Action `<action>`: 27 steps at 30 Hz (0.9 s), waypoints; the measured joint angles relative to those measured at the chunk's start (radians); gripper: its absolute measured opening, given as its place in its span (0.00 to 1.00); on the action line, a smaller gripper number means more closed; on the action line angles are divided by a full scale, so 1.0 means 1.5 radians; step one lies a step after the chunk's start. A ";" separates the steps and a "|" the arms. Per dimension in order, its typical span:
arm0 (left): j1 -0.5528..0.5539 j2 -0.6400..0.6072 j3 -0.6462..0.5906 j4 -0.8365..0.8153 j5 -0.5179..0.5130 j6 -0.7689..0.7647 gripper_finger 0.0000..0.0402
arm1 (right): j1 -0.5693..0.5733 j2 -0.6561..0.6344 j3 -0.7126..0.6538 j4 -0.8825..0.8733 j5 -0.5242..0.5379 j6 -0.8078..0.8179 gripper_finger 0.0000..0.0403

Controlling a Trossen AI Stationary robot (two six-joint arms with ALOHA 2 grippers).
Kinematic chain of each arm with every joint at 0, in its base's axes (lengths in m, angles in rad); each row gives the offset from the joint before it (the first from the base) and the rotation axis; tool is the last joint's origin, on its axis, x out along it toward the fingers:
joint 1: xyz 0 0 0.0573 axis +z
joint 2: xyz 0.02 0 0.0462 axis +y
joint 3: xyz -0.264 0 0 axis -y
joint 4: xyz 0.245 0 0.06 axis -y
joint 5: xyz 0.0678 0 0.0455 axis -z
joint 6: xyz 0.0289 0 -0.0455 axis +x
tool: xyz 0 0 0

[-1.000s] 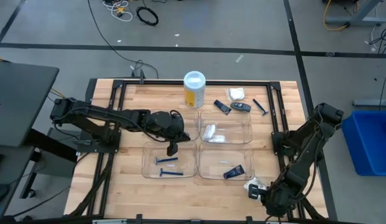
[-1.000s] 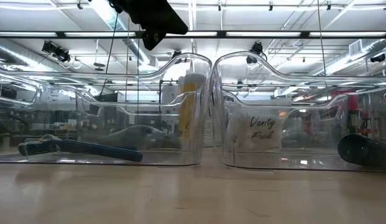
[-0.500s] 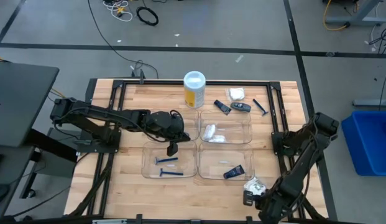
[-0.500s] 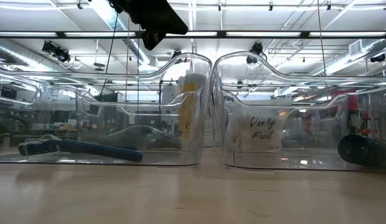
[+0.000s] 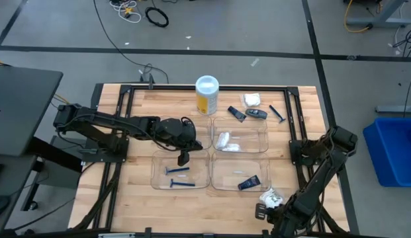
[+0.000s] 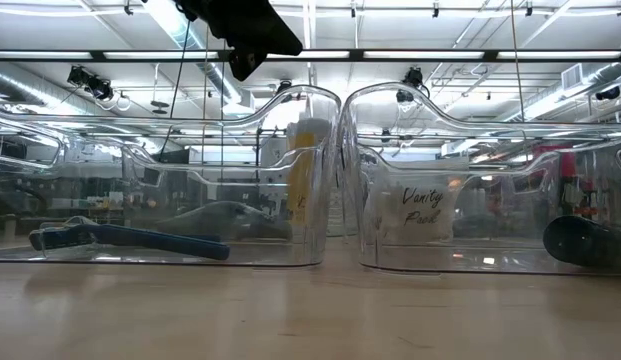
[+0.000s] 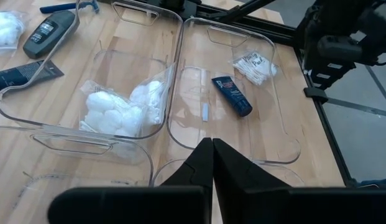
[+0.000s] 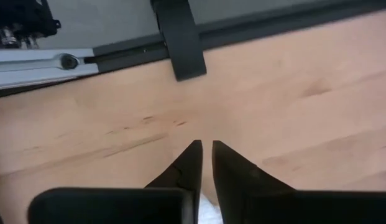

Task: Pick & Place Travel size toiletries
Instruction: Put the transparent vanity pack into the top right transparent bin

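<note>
While the left gripper hangs clenched and empty over the near-left clear plastic tray, we see two thin blue razors lying in that tray. Beside it, the near-right clear tray holds a dark blue flat tube, and the far-right clear tray holds a white crinkly packet. On the wooden surface, another white packet lies just beside the right gripper, its fingers slightly parted on nothing.
</note>
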 joint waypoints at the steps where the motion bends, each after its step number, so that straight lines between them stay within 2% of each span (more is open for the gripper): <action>1: 0.000 0.000 0.000 0.000 0.000 0.000 0.02 | 0.000 0.006 0.000 -0.002 0.000 0.009 0.13; 7: 0.000 0.000 0.000 0.000 0.000 -0.001 0.05 | 0.001 0.033 0.000 -0.011 -0.010 0.046 0.26; 11: 0.000 0.000 0.000 0.000 0.000 -0.002 0.05 | 0.001 0.034 0.000 -0.016 -0.035 0.036 0.37; 18: 0.000 0.000 0.000 0.000 0.000 -0.002 0.02 | 0.001 0.034 -0.019 -0.023 -0.035 -0.014 0.53; 27: 0.000 0.000 0.000 0.000 0.000 -0.014 0.05 | 0.001 0.034 -0.075 -0.007 -0.036 -0.049 0.60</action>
